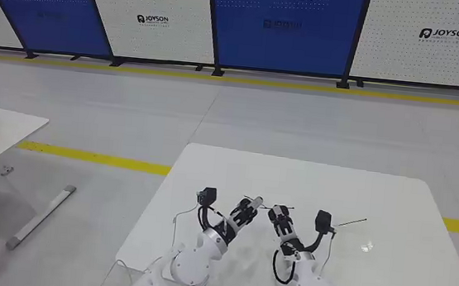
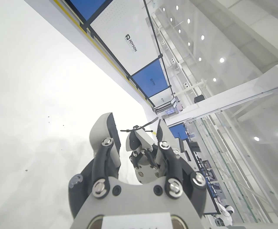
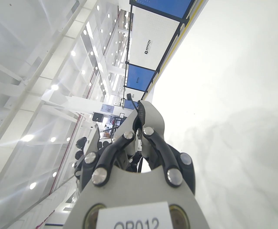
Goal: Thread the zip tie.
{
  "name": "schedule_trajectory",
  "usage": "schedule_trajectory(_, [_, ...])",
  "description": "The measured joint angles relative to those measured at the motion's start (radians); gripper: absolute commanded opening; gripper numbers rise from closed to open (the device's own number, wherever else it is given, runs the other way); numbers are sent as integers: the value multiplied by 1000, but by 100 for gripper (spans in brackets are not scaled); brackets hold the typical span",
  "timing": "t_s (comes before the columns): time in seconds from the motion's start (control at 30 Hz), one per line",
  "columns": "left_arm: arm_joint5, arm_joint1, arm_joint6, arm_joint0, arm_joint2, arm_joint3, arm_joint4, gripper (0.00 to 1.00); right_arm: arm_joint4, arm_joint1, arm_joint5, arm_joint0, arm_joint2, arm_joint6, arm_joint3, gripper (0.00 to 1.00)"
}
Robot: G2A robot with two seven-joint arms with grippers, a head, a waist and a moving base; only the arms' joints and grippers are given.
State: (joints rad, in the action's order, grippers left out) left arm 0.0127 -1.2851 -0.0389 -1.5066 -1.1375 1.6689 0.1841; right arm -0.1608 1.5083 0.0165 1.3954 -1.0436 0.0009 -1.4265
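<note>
Zip tie axis: the thin black plastic zip tie [image 2: 147, 124] is running crosswise through the tips of the right pincer [image 2: 135, 129], one end poking out on each side.
Zip tie place: it is being held off the white table [image 1: 389, 208], between the two arms.
Right pincer: it is pinching the strap, its fingers pressed together on it.
Left pincer [image 2: 135, 118]: it is standing wide apart and gripping nothing; the tie is showing through its gap.
Right wrist view: the small square head [image 3: 128, 95] is sticking out past the fingertips, pointing away from the wrist.
Top view: both pincers are sitting close together, tips nearly meeting; the tie is showing as a thin dark line there.
Look: the strap is bowing slightly, slim and dark.
</note>
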Motion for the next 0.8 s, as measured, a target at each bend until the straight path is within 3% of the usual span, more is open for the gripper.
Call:
schedule_trajectory(0.33, [-8,-1,-5,13,4,-12,-5,10,-8,1,2,-1,0,0,4,0])
schedule_trajectory(0.43, [-9,0,-5,14,5,-13,-3,0,-10,0,3,-1,-1,2,5,0])
schedule_trajectory(0.8, [-1,1,-10,14,11,-15,9,0,-24,-1,12,1,0,10,5,0])
